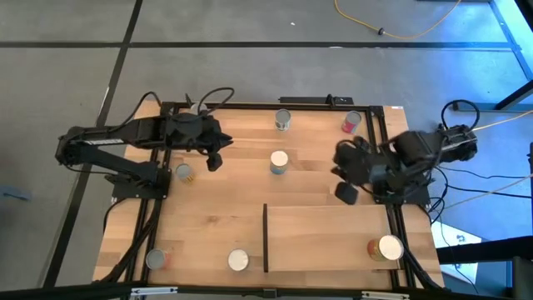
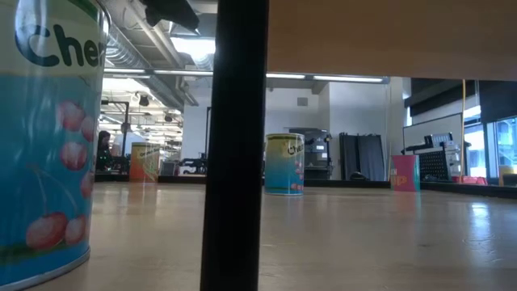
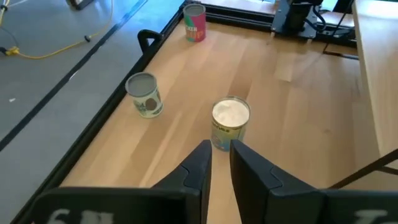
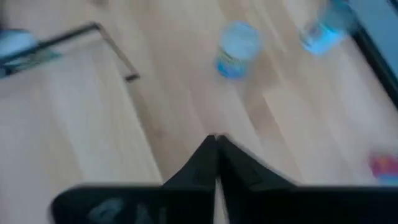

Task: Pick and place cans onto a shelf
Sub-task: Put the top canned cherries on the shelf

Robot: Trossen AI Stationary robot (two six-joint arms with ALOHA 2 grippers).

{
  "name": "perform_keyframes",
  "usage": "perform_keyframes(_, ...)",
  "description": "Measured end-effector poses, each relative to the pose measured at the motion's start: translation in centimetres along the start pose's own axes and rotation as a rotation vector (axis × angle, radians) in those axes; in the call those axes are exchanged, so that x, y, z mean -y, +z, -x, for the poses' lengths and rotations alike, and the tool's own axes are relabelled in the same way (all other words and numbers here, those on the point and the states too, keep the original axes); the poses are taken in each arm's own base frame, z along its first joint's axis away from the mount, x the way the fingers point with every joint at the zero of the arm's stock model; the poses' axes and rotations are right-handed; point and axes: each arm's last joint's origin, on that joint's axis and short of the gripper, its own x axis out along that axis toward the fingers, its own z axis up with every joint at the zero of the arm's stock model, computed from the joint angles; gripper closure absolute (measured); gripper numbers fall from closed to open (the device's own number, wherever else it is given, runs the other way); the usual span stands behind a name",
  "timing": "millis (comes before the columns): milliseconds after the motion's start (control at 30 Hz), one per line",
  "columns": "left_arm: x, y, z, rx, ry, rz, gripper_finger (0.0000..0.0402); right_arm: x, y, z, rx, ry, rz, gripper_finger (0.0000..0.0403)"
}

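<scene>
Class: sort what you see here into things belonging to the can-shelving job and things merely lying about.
Job: eight cans, e.g. centre can; shelf holding one can; left hand; right hand.
Lying about: yellow cable on the floor.

- I count eight cans on the tabletop in the high view: one at top centre [image 1: 283, 120], a pink one at upper right [image 1: 351, 122], a white-topped one in the middle [image 1: 279, 162], one at upper left partly hidden behind the arm, one at left [image 1: 183, 172], one at lower left [image 1: 155, 259], one at bottom centre [image 1: 238, 261], one at lower right [image 1: 387, 247].
- One shelf [image 1: 325, 237], lower right; only that last can stands on it.
- Two arms, mine.
</scene>
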Motion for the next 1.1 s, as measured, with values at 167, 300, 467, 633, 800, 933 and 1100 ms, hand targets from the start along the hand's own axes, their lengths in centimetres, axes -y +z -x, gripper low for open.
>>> perform_keyframes(167,0.0,0.0,0.0,0.001,-0.001,0.007,0.0349,2.0,3.3,-2.1,0.096,-0.025,-0.058,0.0393)
perform_keyframes(300,0.0,0.0,0.0,0.001,-0.002,0.039,0.0349,4.5,5.0,-3.8,0.111,-0.098,-0.159,0.0393)
perform_keyframes(467,0.0,0.0,0.0,0.000,-0.003,0.056,0.0349,6.7,6.3,-5.4,0.094,-0.138,-0.197,0.0389)
perform_keyframes(633,0.0,0.0,0.0,0.000,-0.003,0.055,0.0349,8.4,7.1,-7.3,0.012,-0.045,-0.261,0.0360)
perform_keyframes(800,0.0,0.0,0.0,0.000,-0.003,0.053,0.0349,9.3,7.8,-10.5,-0.077,-0.043,-0.280,0.0320)
perform_keyframes(933,0.0,0.0,0.0,-0.001,-0.002,0.052,0.0349,9.7,8.2,-13.4,-0.130,-0.071,-0.336,0.0308)
perform_keyframes(1100,0.0,0.0,0.0,-0.002,-0.002,0.053,0.0349,9.5,8.3,-16.8,-0.211,-0.097,-0.336,0.0307)
